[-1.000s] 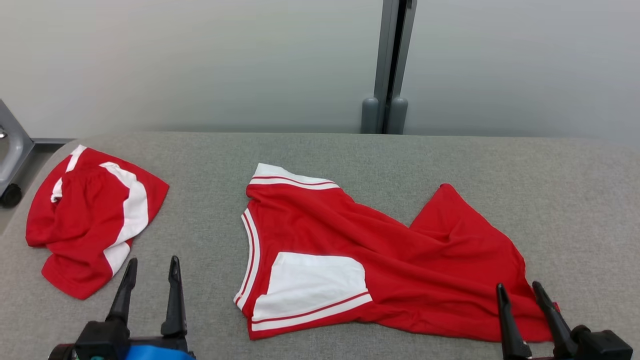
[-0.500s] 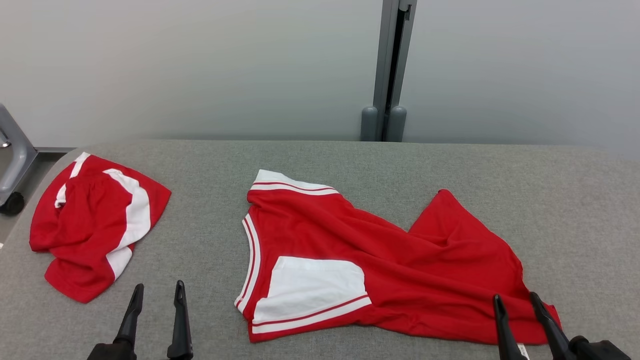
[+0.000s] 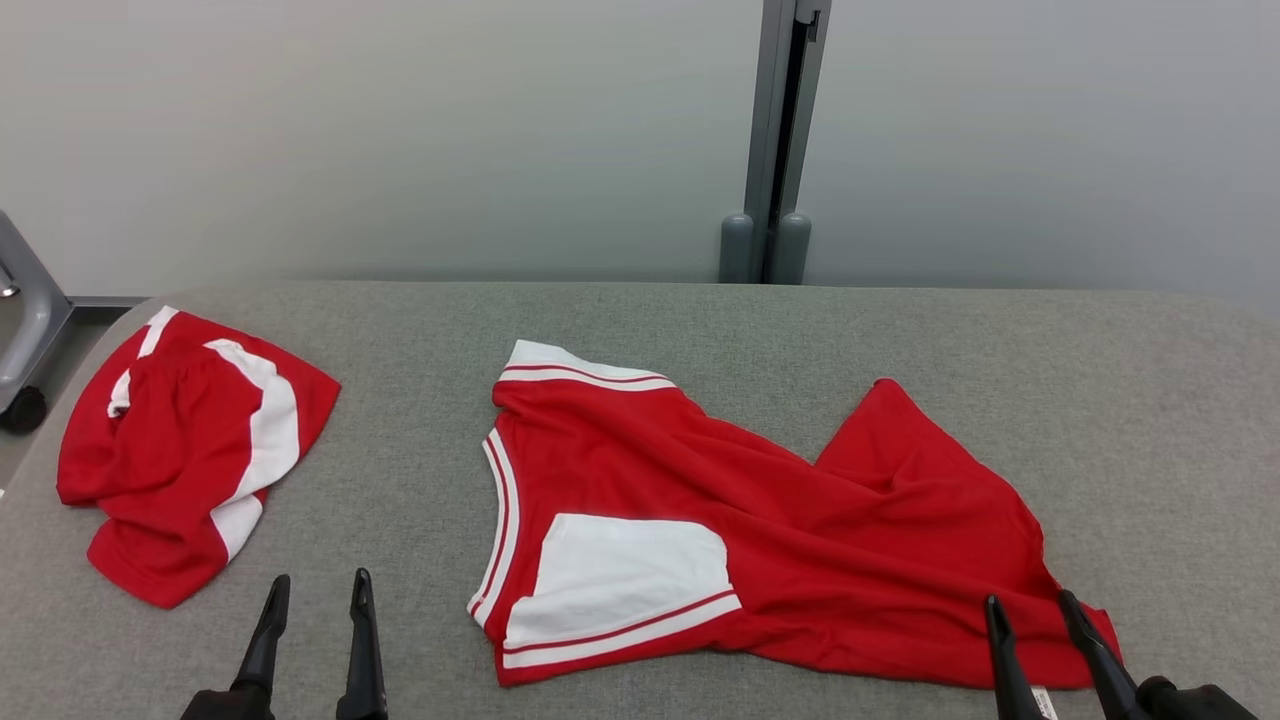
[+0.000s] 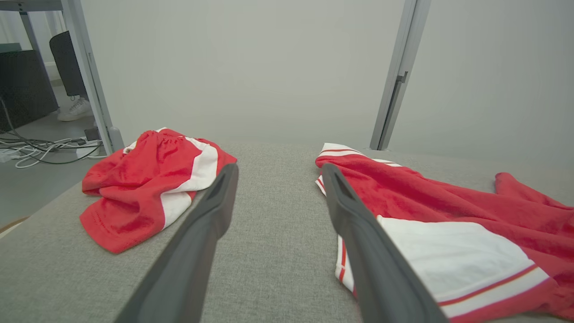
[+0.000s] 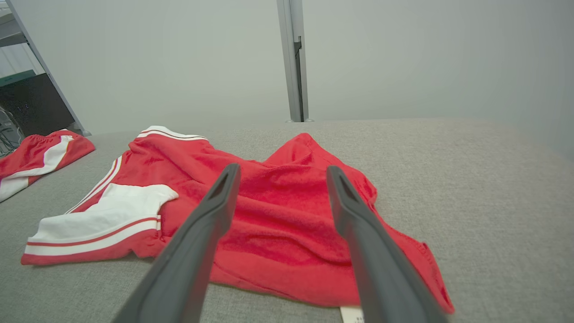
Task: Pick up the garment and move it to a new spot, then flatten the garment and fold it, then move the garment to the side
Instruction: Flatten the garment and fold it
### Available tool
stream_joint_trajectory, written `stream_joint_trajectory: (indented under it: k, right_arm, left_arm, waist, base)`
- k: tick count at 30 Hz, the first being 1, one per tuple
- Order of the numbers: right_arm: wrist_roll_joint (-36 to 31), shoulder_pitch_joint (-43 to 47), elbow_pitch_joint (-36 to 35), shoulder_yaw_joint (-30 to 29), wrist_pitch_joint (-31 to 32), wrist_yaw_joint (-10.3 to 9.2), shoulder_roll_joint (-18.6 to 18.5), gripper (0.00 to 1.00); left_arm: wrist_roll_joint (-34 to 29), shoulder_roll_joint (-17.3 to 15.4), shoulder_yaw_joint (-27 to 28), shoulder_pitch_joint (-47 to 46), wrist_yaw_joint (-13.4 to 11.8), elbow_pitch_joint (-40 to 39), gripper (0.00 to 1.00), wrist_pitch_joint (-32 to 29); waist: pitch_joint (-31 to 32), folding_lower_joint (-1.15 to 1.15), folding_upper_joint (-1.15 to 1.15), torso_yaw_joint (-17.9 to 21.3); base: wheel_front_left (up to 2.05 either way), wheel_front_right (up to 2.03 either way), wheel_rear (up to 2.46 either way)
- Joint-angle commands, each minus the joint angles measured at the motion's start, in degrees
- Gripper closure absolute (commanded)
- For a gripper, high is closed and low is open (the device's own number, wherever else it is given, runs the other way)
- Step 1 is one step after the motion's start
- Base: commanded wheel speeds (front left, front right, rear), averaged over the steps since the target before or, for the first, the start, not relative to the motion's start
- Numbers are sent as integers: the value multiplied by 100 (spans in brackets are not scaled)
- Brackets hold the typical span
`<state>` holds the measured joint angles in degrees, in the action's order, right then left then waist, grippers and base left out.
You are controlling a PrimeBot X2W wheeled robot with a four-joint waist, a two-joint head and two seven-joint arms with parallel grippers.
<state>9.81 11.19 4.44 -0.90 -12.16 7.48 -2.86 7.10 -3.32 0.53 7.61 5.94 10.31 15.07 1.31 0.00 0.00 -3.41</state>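
Holding both hands low at my edge of the table (image 3: 420, 330), I have each one spread wide and empty, so either can drop onto cloth without a reset. The red-and-white garment (image 3: 800, 510) lies rumpled just ahead of my right hand (image 3: 1029, 598), whose fingers stand over its near hem beside a small white label. I cannot tell whether they touch it. That hem corner looks like my natural pinch point. The white panel and striped trim sit just to the right of my left hand (image 3: 320, 578), near enough for a 2-handed lift. The cloth is twisted and bunched, so I judge flattening must wait until it is carried. A 2nd red piece (image 3: 180, 450), wadded, lies ahead and left of my left hand, well apart.
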Motion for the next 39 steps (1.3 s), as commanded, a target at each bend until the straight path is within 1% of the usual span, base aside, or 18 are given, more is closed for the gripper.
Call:
stream_joint_trajectory:
  k: [1, 10, 15, 26, 32, 39]
  right_arm:
    - [12, 69, -23, -2, 11, 3, -6, 0]
    - [31, 79, -1, -1, 22, 3, -6, 0]
    - [18, 25, 34, 13, 22, 2, -6, 0]
    - [-33, -114, 129, 139, 10, 3, -7, 0]
    - [-47, -250, 142, 136, -19, 3, -7, 0]
    - [-57, -364, 184, 124, -62, 3, -7, 0]
  left_arm:
    - [-13, 3, 11, 10, 5, 1, 0, 14]
    - [-22, 29, -61, -1, 54, 86, 0, 14]
    - [9, 33, -381, -148, 116, 311, 0, 14]
    - [254, 26, -1267, -682, 154, 1328, 0, 14]
    - [541, -96, -1723, -1003, 156, 1956, 0, 14]
    - [764, -156, -1772, -1305, 157, 2401, 0, 14]
  waist:
    - [1, 0, 0, 3]
    - [-3, 0, 0, 29]
    - [-26, 0, 0, 44]
    - [-203, 0, 0, 265]
    - [-436, 0, 0, 408]
    - [-583, 0, 0, 503]
  base:
    - [0, 0, 0]
    - [0, 0, 0]
    - [0, 0, 0]
    - [0, 0, 0]
    - [0, 0, 0]
    - [0, 0, 0]
